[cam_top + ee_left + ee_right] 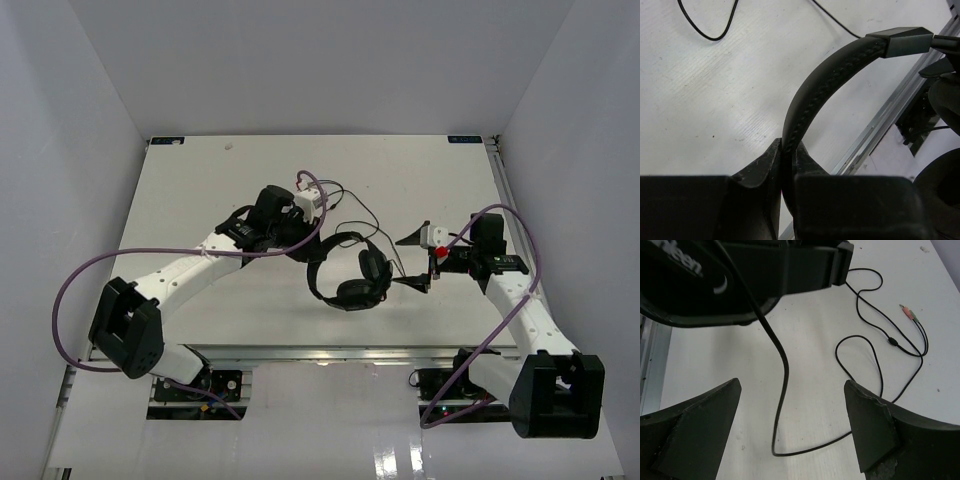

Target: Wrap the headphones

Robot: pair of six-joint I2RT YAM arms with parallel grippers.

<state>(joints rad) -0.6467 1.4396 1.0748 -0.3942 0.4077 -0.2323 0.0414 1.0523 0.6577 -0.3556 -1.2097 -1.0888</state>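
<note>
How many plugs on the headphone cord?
2: a pink plug and a green plug, side by side on the table where the cord splits, upper right in the right wrist view. None appear hidden.

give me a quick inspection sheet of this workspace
surface: white table, a few small specks
job's things: headphones mid-table, held by the headband; cord unwrapped, trailing in loose loops; plugs lying free on the table
clutter: nothing seen
grippers: left gripper shut on the headband; right gripper open, holding nothing, facing an ear cup
cables: purple arm cables loop off both arms
surroundings: plain pale walls on three sides; metal rail along the near edge
</note>
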